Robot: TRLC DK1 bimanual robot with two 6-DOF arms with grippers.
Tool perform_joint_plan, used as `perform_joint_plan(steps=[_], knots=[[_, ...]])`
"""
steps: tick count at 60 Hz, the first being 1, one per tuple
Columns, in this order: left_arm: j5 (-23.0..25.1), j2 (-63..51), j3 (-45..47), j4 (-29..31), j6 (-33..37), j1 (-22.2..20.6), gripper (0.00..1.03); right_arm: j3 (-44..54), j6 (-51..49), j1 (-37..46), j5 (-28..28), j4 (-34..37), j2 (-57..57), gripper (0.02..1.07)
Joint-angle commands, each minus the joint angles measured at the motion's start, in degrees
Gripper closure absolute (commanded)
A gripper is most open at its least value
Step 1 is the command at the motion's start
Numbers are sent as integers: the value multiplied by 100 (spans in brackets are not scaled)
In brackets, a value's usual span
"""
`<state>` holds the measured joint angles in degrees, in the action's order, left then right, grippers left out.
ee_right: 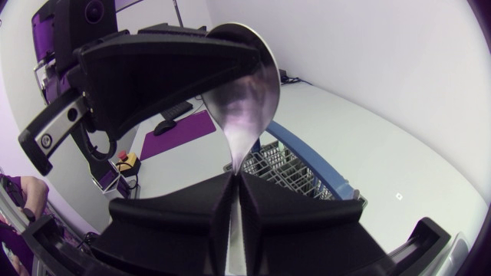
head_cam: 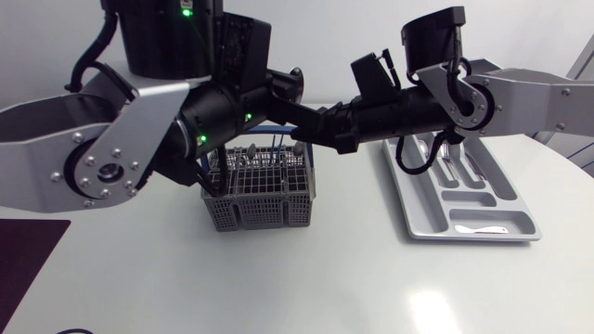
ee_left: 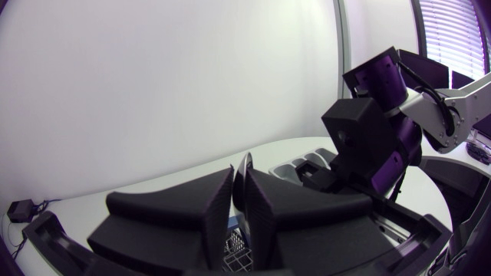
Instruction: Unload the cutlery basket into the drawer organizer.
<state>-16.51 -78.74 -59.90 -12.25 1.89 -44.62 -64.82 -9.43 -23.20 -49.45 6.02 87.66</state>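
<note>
Spoon is up in the air above the cutlery basket, bowl upward, and you've got it at both ends: your left gripper is pressed onto the bowl end, your right gripper pinches the handle. It looks rigid, light, polished and probably slippery, so trust the flat handle, not the curved bowl, before heading for the drawer organizer

shiny smooth metal spoon, grey plastic lattice basket, glossy white table.
</note>
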Motion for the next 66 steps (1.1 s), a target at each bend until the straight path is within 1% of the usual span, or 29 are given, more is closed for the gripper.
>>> perform_joint_plan(steps=[1,4,6,15,20,26,29,31,35,42,48,49,53,58,60,66], knots=[[34,175,-329,-41,-101,68,70,110,-32,-18,6,75,-38,96],[34,192,-356,-41,-92,76,64,118,-41,-18,14,92,-38,96],[34,201,-391,-41,-75,94,57,118,-68,-18,14,110,-29,96],[34,289,-435,-49,4,164,46,162,-156,26,32,206,-38,96],[34,394,-444,-49,75,235,44,180,-243,202,50,312,-38,96],[34,500,-329,-67,294,305,43,171,-454,562,111,532,-38,96],[25,518,-233,-102,417,349,40,145,-533,861,155,672,-38,96],[25,509,-215,12,523,445,38,118,-630,1063,181,787,-38,96],[25,535,-75,12,602,604,37,57,-815,1459,261,997,-3,96],[131,605,75,109,743,955,32,-172,-1122,2171,612,1331,252,96],[280,720,224,162,857,1228,30,-550,-1254,2707,885,1560,665,96],[333,737,251,188,857,1280,29,-602,-1289,2768,955,1578,726,96],[438,808,347,214,857,1430,29,-866,-1307,3058,1122,1595,1052,96],[544,887,488,206,927,1570,28,-1279,-1272,3313,1315,1692,1500,96],[579,895,541,197,945,1623,26,-1385,-1237,3357,1377,1692,1614,96],[728,992,699,214,1033,1737,25,-1745,-1122,3463,1684,1692,1992,96]])
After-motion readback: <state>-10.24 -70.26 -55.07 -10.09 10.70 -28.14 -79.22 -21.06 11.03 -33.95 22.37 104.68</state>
